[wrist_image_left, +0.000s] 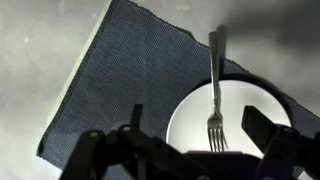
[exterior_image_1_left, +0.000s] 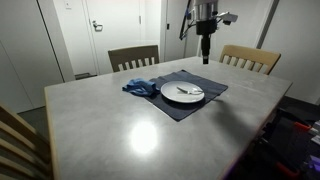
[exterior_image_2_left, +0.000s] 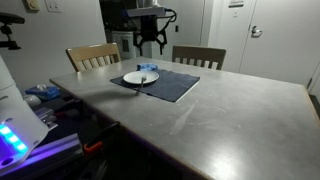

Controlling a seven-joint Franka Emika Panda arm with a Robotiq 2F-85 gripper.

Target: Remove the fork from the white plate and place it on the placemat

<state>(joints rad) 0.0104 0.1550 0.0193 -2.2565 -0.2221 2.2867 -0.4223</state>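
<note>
Gripper [exterior_image_1_left: 205,57] hovers above white plate [wrist_image_left: 190,120], jaws apart — 1 fork [wrist_image_left: 216,95] lies tines on plate, handle over dark placemat [wrist_image_left: 130,70].

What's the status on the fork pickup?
Gripper open, empty, above plate. Fork on plate, handle overhanging placemat. Blue cloth beside plate, not blocking.

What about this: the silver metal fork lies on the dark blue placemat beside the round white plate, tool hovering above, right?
Not quite: the silver metal fork rests on the round white plate, handle reaching over the dark blue placemat, as the wrist view shows. The tool does hover above.
</note>
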